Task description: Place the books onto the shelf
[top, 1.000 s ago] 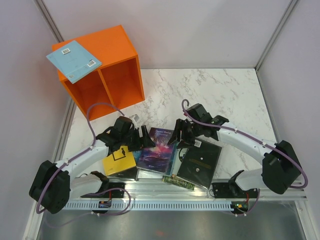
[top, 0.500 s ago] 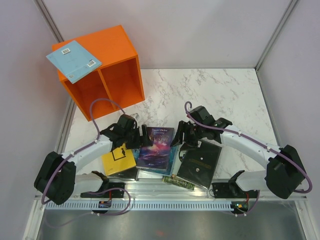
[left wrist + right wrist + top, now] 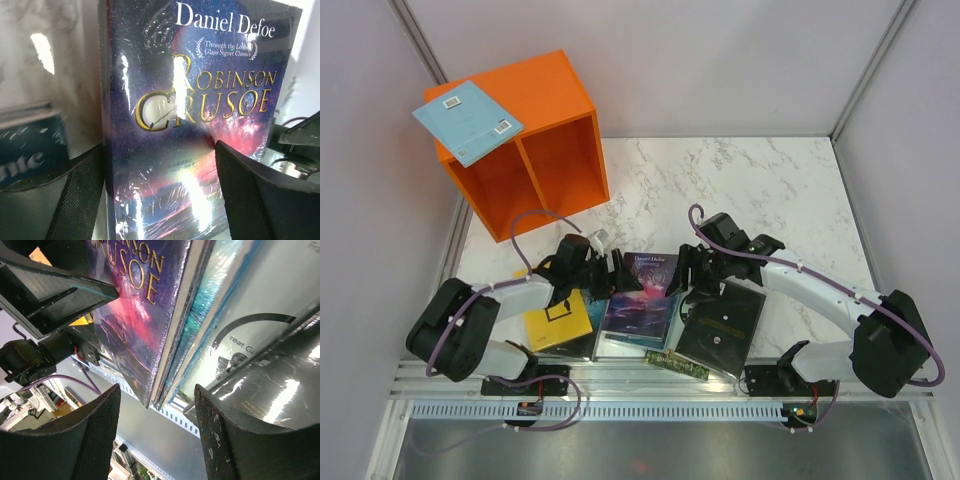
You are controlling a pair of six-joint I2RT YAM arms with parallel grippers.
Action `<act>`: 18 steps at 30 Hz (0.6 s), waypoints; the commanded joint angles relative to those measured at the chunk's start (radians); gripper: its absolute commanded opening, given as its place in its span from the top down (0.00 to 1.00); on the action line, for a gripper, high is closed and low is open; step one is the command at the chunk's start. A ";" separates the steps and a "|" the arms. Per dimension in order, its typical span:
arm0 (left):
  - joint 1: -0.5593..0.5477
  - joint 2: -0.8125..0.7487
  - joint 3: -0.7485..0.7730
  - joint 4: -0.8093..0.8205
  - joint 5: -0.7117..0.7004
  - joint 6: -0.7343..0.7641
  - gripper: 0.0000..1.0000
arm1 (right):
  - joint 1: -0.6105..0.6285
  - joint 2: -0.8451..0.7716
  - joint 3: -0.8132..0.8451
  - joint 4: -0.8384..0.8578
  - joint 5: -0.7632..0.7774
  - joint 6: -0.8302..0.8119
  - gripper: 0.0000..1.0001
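Note:
The purple galaxy book point(image 3: 642, 300) lies among the books at the table's near side. Its cover point(image 3: 165, 100) fills the left wrist view. My left gripper point(image 3: 612, 272) is at the book's left edge, open point(image 3: 159, 145), one finger beyond that edge and the other over the cover. My right gripper point(image 3: 688, 275) is at the book's right edge, open point(image 3: 156, 386). Between its fingers I see the purple book's corner point(image 3: 135, 305), lying on a teal book point(image 3: 225, 280). The orange shelf point(image 3: 530, 140) stands at the back left with a light blue book point(image 3: 467, 121) on its roof.
A yellow book point(image 3: 558, 318) lies left of the purple one and a black book point(image 3: 722, 322) right of it. A green-gold book edge point(image 3: 678, 364) pokes out near the front rail. A dark blue book point(image 3: 30, 155) lies left of my left gripper.
My left gripper has moved right, up to the purple book's left edge, with its arm folding lower. The right gripper has settled slightly closer to the book's right edge.

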 commanded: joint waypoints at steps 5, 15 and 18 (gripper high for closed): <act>-0.010 0.115 -0.028 0.094 0.027 -0.040 0.61 | -0.006 -0.015 0.044 -0.057 0.037 -0.045 0.35; 0.077 -0.092 0.094 -0.097 0.022 0.023 0.98 | -0.030 -0.027 0.038 -0.073 0.039 -0.076 0.35; 0.077 -0.089 0.119 -0.097 0.062 0.025 0.88 | -0.044 -0.021 0.040 -0.073 0.039 -0.090 0.34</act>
